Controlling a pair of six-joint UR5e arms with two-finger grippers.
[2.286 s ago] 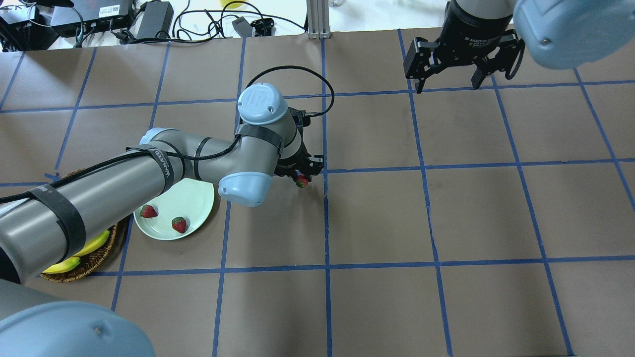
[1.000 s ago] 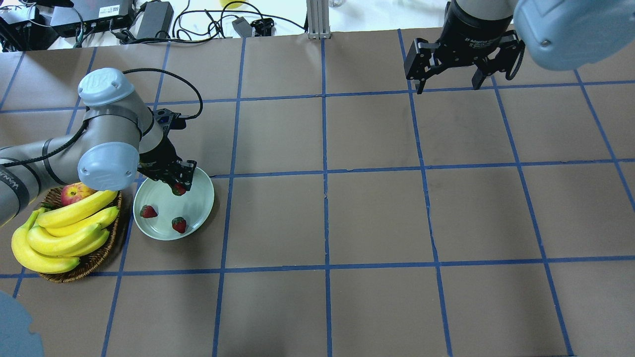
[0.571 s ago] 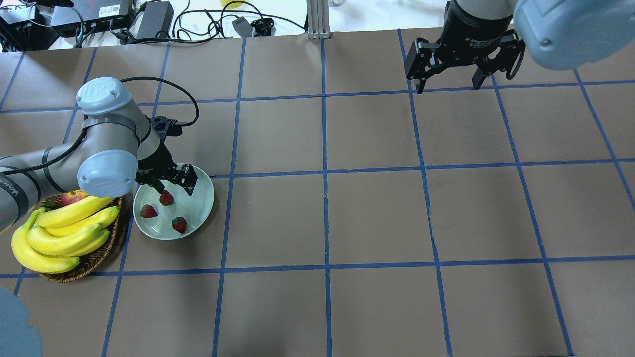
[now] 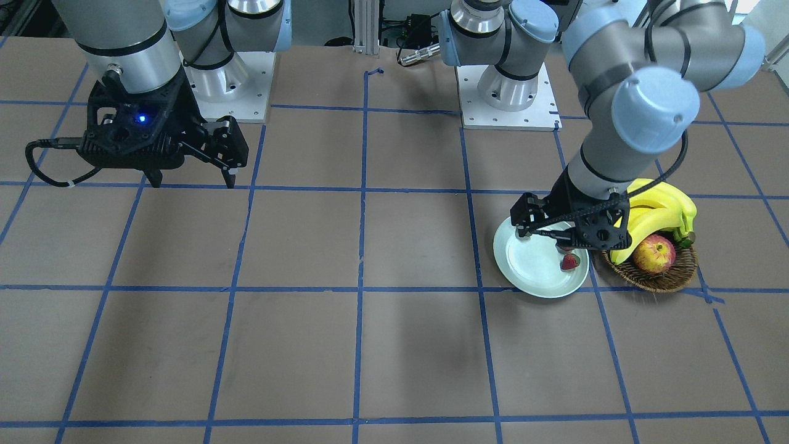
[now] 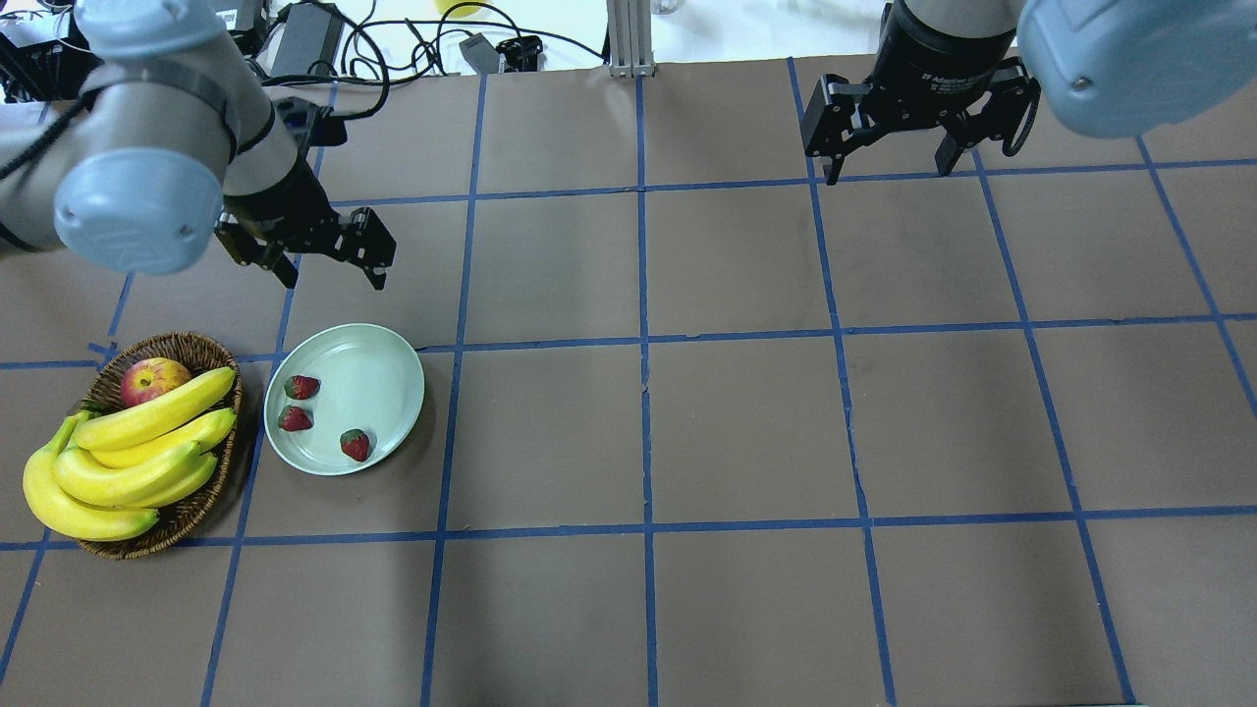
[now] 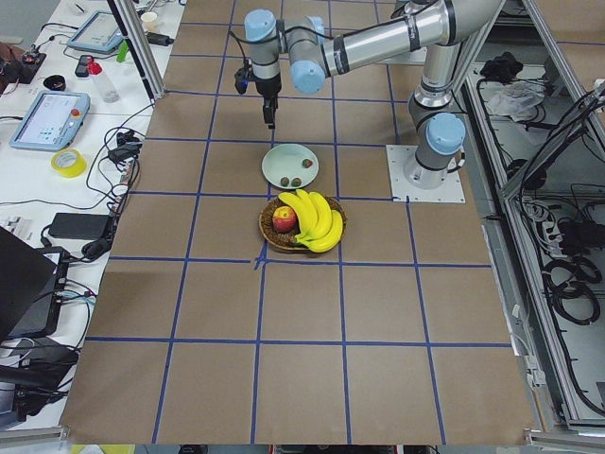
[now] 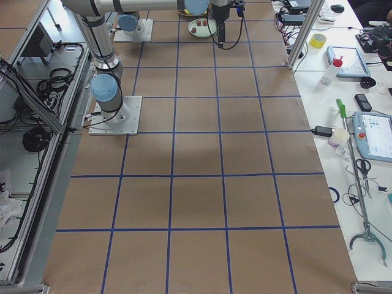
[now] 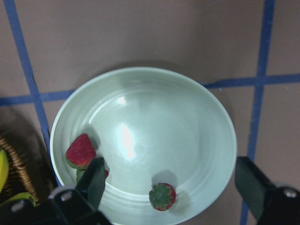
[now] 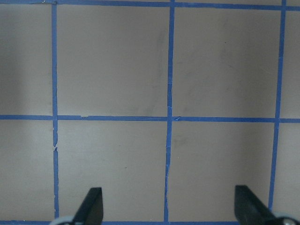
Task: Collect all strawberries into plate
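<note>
The pale mint plate [image 5: 378,378] lies on the table at the left. Three strawberries lie in it: one [image 5: 301,387] and a second [image 5: 294,419] near its left rim, a third [image 5: 355,445] near its front rim. My left gripper [image 5: 336,283] is open and empty, raised above the table just beyond the plate's far edge. In the left wrist view the plate [image 8: 154,122] fills the frame, with two strawberries [image 8: 80,151] [image 8: 162,197] in full sight and the third partly behind a finger [image 8: 92,180]. My right gripper [image 5: 892,175] is open and empty at the far right.
A brown wicker basket [image 5: 187,346] with bananas [image 5: 137,442] and a red-yellow apple [image 5: 152,380] stands right beside the plate's left side. Cables and power boxes [image 5: 304,34] lie beyond the table's far edge. Blue tape lines grid the brown table.
My left gripper carried a strawberry from mid-table to the plate, opened and dropped it there, then rose and drew back beyond the plate. The right arm has not moved.
</note>
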